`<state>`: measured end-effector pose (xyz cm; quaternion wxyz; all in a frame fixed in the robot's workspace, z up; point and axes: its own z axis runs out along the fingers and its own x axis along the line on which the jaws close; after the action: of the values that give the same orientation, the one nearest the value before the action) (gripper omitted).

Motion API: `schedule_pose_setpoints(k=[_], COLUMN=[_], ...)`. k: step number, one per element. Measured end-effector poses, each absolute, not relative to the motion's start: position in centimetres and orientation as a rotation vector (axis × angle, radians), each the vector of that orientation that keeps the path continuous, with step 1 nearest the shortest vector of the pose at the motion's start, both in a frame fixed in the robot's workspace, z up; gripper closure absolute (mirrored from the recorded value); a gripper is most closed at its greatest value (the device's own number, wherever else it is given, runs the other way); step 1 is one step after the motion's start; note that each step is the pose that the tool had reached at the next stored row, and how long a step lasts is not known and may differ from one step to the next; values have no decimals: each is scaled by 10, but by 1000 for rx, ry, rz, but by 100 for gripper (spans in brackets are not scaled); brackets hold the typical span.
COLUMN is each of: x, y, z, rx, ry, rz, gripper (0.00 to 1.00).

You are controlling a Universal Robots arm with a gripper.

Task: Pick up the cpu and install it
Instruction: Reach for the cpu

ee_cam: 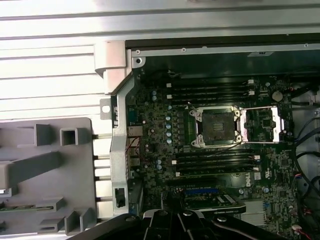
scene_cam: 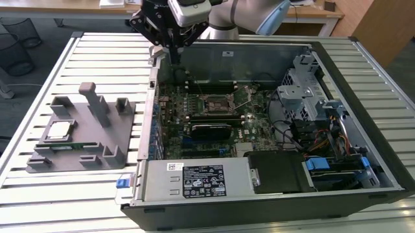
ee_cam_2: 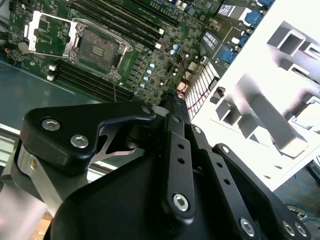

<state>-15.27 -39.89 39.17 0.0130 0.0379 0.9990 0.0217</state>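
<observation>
The cpu, a small square chip with a silver top, lies flat on the grey fixture at the exterior view's left, beside the open computer case. My gripper hangs above the case's far left corner, well away from the cpu, with its fingers together and nothing between them. In both wrist views the black fingers point down near the case wall. The motherboard's socket stands bare, with its metal load plate swung open beside it.
A green memory stick lies on the fixture near the cpu. The case holds a power supply, a metal drive cage and loose cables. Everything rests on a slatted white table.
</observation>
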Motion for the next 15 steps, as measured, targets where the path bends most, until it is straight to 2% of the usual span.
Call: schedule_pose_setpoints(k=[15], x=[-160], y=[-399], z=[392], rx=[118], ry=[3112], rz=[68], gripper=[89])
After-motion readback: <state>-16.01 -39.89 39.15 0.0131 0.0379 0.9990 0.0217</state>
